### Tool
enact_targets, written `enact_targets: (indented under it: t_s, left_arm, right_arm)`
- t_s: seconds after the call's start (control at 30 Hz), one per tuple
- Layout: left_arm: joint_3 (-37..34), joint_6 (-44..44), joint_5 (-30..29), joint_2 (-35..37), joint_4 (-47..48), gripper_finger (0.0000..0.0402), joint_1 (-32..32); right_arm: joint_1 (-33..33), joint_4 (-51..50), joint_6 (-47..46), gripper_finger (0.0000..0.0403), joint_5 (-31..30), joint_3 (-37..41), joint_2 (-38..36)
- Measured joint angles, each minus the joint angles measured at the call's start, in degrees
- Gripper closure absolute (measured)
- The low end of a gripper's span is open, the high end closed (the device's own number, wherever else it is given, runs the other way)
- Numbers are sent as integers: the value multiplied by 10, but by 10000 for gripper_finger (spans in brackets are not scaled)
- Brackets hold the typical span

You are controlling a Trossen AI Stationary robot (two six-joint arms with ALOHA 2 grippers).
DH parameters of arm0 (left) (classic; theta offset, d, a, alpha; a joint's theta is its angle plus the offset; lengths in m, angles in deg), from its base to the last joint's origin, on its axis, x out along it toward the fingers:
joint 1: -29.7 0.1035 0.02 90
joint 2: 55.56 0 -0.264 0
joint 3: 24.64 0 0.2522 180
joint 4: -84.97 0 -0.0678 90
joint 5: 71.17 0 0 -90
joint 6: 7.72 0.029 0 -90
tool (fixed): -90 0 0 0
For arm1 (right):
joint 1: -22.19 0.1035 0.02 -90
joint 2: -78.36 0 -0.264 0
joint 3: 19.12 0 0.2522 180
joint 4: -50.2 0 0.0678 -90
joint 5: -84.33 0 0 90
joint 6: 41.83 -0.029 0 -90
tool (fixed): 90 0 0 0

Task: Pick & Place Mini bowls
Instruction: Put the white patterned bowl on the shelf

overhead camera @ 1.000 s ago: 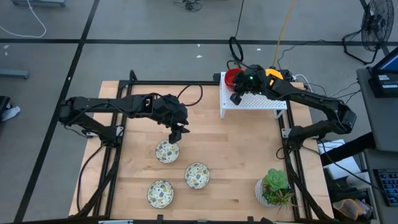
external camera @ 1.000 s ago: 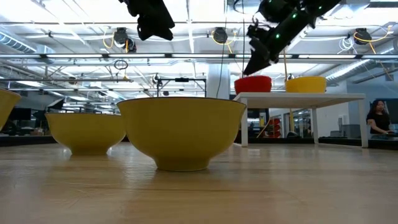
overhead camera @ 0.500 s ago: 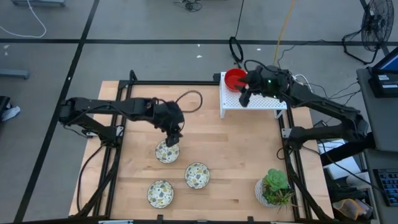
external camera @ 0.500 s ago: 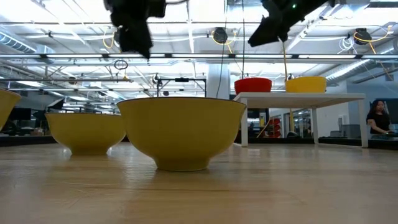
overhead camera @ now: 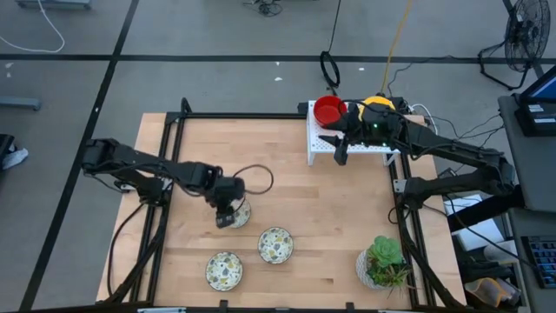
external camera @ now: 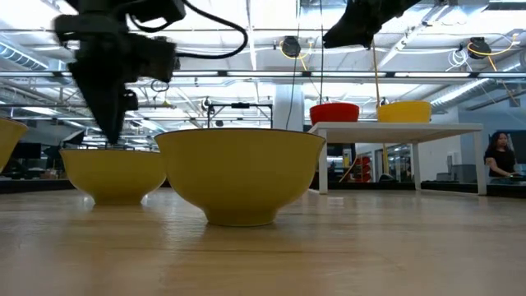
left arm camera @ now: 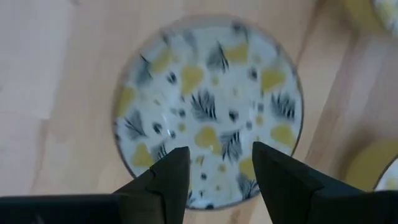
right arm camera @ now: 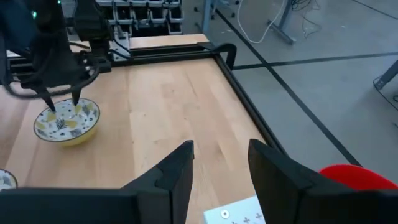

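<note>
While open, left pincer [left arm camera: 214,163] is above speckled bowl.

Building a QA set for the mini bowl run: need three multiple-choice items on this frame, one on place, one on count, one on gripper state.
1. Where is the left gripper?
A. Over the white rack
B. Over the patterned bowl farthest from the table's front edge
C. Beside the potted plant

2. How many patterned bowls sit on the wooden table?
A. One
B. Five
C. Three

3. How does the right gripper stand?
A. Open, holding nothing
B. Shut on the red bowl
C. Shut on the yellow bowl

Answers:
1. B: the left wrist view shows its fingers over that bowl's inside.
2. C: the high view shows three, the other two nearer the front.
3. A: its fingers stand apart with only table between them; the red bowl and yellow bowl rest on the white rack.
</note>
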Motion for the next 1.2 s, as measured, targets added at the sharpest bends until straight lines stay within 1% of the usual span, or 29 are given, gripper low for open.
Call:
enact_targets:
  t_s: [0.13, 0.27, 0.37, 0.4, 0.53, 0.6, 0.87, 0.93, 1.2]
  left_arm:
    - [-22, 36, -1, 0, -15, 222, -30]
    - [-24, 64, -1, 0, -38, 222, -60]
    - [-24, 82, -2, 0, -60, 222, -85]
    - [-24, 89, -7, 0, -65, 222, -93]
    - [-24, 91, -64, 0, -68, 222, -122]
    - [-24, 89, -75, -1, -69, 222, -132]
    - [-24, 74, -77, -2, -68, 222, -149]
    - [-24, 75, -77, -9, -68, 222, -149]
    - [-25, 88, -77, -78, -67, 222, -149]
  right_arm:
    - [6, 0, 0, 259, 0, 0, 0]
    - [10, 0, -1, 259, 0, 0, 0]
    - [10, -1, -21, 259, 0, 0, 0]
    - [10, 0, -28, 259, 0, 1, 0]
    - [10, 1, -30, 259, 0, 17, 0]
    - [10, 12, -30, 259, 0, 32, 0]
    - [10, 81, -30, 259, 0, 86, 0]
    - [10, 86, -30, 259, 0, 90, 0]
    - [10, 85, -30, 259, 1, 90, 0]
